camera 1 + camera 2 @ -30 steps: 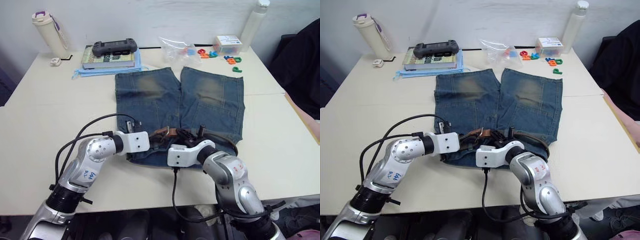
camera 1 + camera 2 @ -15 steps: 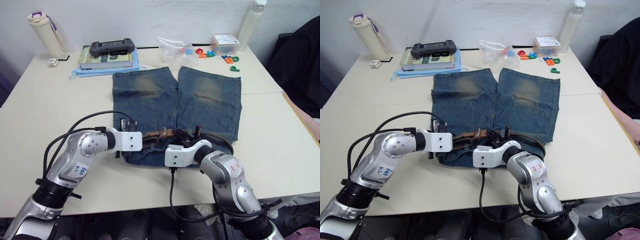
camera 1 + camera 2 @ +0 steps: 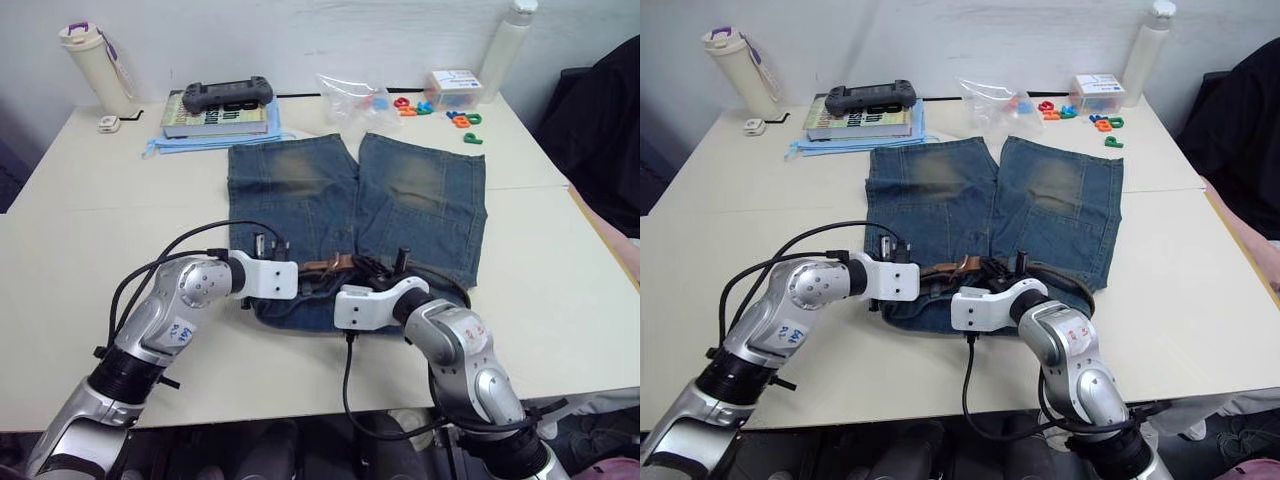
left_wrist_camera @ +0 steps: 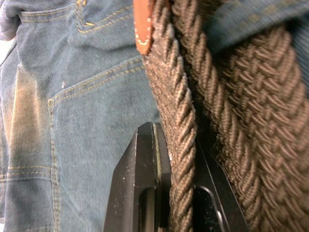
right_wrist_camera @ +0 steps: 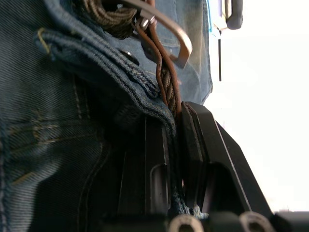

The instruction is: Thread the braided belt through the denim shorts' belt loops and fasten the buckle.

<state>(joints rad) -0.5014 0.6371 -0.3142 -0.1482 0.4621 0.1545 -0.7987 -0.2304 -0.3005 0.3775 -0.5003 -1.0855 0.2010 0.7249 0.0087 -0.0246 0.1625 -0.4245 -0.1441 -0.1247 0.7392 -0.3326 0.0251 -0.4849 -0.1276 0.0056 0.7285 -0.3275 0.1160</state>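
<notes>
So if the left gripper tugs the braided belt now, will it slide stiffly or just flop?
Likely floppy: the braided belt curves loosely along the denim shorts. Its woven surface should grip well between the left gripper fingers, and may drag the waistband along.

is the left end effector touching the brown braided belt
Touching. The left wrist view shows the left end effector with its black fingers clamped on a strand of the brown braided belt.

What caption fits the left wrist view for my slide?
Left hand shut on the belt, edge-on between its fingers, over the shorts.
</notes>
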